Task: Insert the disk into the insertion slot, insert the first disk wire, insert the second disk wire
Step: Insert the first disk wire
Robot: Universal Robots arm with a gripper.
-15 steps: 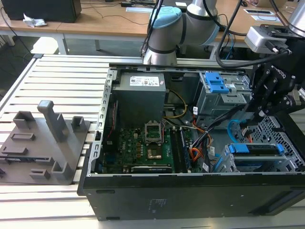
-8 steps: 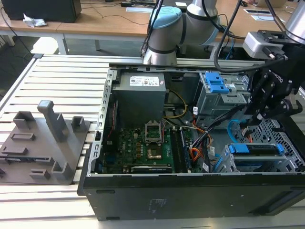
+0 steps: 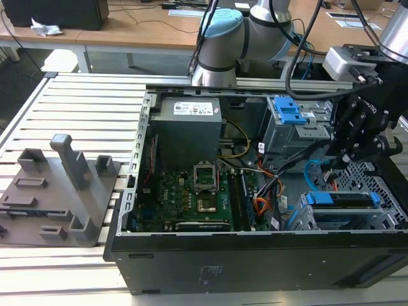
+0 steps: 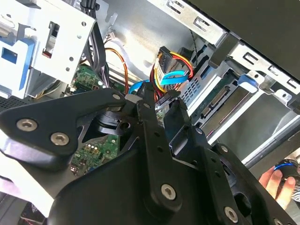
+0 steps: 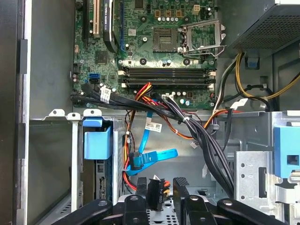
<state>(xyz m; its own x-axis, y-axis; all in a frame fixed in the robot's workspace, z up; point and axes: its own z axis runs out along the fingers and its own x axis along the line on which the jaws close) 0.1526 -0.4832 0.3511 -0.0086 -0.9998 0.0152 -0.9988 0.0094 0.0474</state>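
The disk (image 3: pixel 341 199) was found already seated in the insertion slot (image 3: pixel 382 182), while a black wire connector (image 5: pixel 156 192) was between the gripper's part-open fingers near it, with both wires judged still unplugged.

The disk (image 3: pixel 341 199) is showing a bright blue frame. The insertion slot (image 3: pixel 392 213) is shining silver and perforated, the motherboard (image 3: pixel 191 191) green

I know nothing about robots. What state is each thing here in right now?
computer case: open, side panel off.
disk: seated in the insertion slot.
gripper: part open around a black wire connector.
memory slots: empty.
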